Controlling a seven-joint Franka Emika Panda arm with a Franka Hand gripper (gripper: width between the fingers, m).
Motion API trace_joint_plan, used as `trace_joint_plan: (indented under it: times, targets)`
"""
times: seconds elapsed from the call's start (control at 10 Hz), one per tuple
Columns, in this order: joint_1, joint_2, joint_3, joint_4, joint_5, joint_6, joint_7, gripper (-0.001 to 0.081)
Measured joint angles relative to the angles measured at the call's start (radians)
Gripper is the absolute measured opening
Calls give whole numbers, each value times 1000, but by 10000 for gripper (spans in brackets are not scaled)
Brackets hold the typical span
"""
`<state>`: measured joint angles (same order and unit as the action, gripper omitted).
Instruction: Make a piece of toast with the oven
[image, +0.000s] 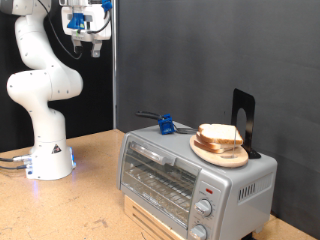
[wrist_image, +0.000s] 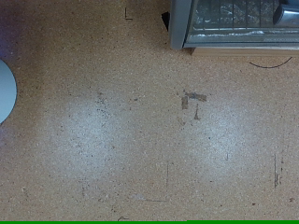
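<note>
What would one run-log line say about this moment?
gripper: raised high, holding nothing | toast: on plate atop oven | oven door: closed

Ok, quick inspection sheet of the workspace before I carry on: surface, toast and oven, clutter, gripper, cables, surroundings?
Surface: wooden table, speckled and scuffed in the wrist view.
Job's things: oven, door shut; slices of toast on a round wooden plate on top of the oven.
Clutter: blue object and black stand on the oven top.
Gripper: gripper high at the exterior view's top left, far from the oven, holding nothing.
Cables: cables at the robot base.
Surroundings: dark backdrop behind.
</note>
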<state>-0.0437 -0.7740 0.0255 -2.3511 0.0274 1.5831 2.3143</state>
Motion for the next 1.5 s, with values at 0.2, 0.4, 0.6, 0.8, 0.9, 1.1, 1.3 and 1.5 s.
trace_joint_plan:
  times: [0.2, 0.4, 0.6, 0.8, 0.9, 1.1, 1.3, 1.5]
  targets:
    - [10, 12, -3, 0, 0, 43, -165, 809]
    - [39, 86, -14, 28, -28, 119, -402, 809]
    - [60, 185, -13, 91, -83, 158, -587, 809]
    - [60, 176, -22, 82, -38, 158, -582, 809]
    - [77, 176, -51, 82, 16, 160, -698, 809]
    - [112, 211, -117, 101, 41, 169, -974, 809]
    - [147, 315, -152, 172, 41, 184, -1208, 808]
    - [142, 297, -151, 155, 43, 194, -1197, 808]
